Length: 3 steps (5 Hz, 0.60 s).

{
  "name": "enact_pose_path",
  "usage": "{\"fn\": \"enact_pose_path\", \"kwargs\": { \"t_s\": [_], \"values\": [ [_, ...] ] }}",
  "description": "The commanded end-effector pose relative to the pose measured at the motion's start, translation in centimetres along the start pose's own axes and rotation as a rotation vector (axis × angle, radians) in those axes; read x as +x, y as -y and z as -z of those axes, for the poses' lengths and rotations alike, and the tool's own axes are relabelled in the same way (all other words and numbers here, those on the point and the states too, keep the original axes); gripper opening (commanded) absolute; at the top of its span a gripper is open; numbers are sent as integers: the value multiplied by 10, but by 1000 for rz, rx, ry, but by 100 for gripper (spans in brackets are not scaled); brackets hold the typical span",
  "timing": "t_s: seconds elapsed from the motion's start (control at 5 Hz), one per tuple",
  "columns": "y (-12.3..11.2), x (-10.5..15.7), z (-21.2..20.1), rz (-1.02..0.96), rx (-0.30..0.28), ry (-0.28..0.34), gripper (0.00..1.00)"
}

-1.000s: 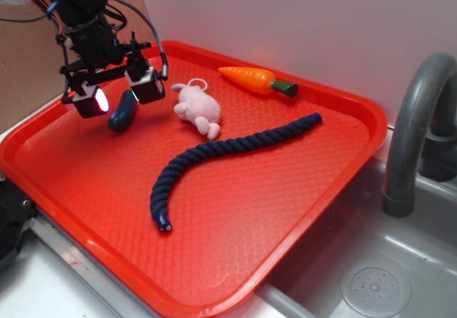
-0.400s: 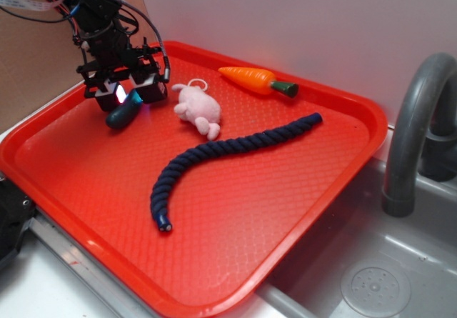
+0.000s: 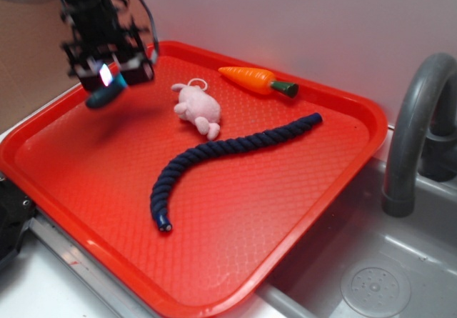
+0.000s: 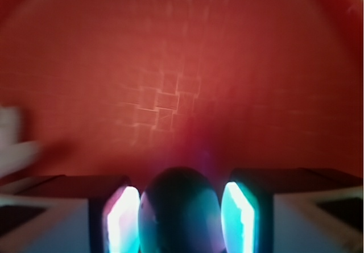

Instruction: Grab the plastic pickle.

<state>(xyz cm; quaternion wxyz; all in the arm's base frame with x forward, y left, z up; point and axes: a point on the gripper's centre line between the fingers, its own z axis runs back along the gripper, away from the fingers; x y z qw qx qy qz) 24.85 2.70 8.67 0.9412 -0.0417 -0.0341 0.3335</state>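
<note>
At upper left of the exterior frame, the pickle [image 3: 102, 96] is held between the jaws of the gripper [image 3: 108, 76], lifted clear of the red tray [image 3: 235, 261] and blurred by motion. Seen from the wrist, the dark green pickle [image 4: 181, 210] is clamped at bottom centre between two glowing fingers [image 4: 121, 219], with the tray's textured floor beyond. Across the tray, a pink plush toy [image 3: 197, 108] lies centre, a carrot [image 3: 255, 79] near the far rim, and a blue rope [image 3: 228, 153] curves below them.
</note>
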Motion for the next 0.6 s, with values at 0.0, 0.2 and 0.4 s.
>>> {"fn": "enact_pose_path", "kwargs": {
  "t_s": [0.0,0.2,0.4],
  "values": [
    [-8,-26,-114,292,-201,89,0],
    [-3,-43,-163,399,-253,129,0],
    [6,-38,-160,476,-248,118,0]
  ]
}}
